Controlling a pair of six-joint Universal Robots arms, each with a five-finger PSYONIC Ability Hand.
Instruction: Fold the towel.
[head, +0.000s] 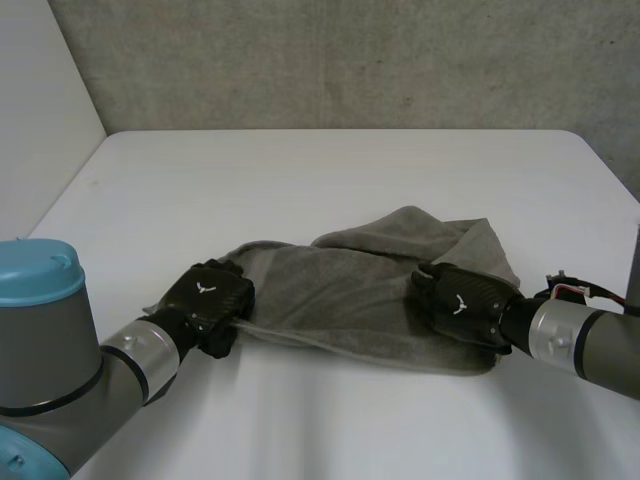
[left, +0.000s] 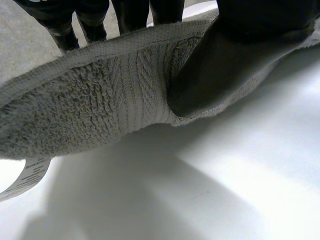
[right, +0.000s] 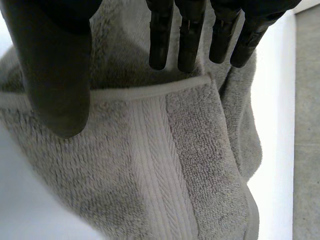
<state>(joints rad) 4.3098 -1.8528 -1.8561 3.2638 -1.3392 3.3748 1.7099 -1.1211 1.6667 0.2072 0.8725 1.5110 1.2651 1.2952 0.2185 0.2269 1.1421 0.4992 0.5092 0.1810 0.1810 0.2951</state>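
The black left hand (head: 207, 300) pinches the left edge of the crumpled grey terry towel (head: 340, 290) between thumb and fingers. The towel lies on the white counter (head: 300, 170), the black right hand (head: 462, 305) resting on its right end, fingers straight, thumb apart.

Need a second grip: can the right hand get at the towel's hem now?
Likely yes: the right hand is open over the towel, the hem lies just past its fingers, nothing covering it.

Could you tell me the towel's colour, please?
The towel is grey; the right wrist view shows it best.
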